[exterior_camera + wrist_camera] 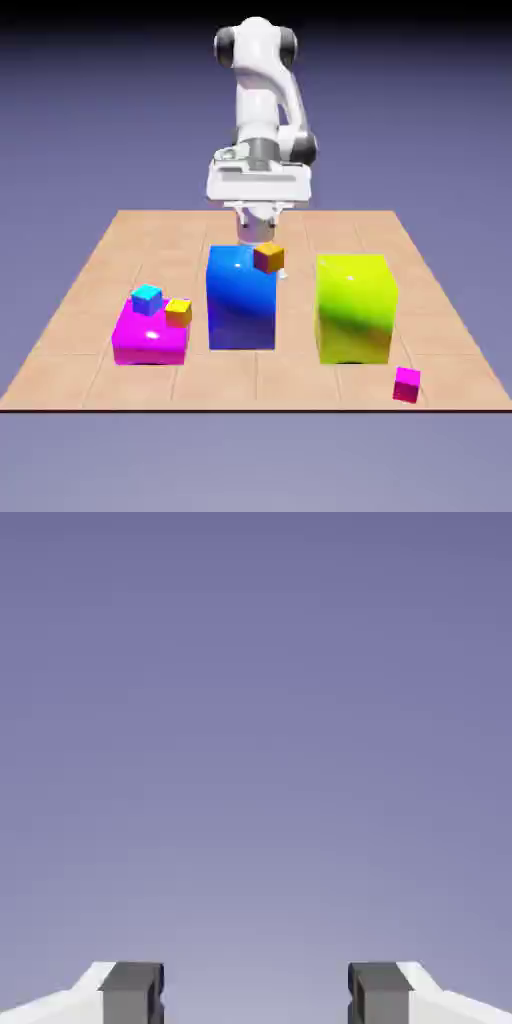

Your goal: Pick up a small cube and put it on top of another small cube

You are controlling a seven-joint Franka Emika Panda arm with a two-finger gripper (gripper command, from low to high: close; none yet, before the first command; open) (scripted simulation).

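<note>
Near right in the exterior view, the small magenta cube point(406, 385) awaits lifting — my empty pincer point(256, 994) stands wide, presumably ready to straddle it — while the cyan cube point(147, 299), far left, probably marks its seat.

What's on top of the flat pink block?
The light blue cube seems to rest on the flat pink block. A yellow cube overlaps its edge; what's underneath is covered.
</note>
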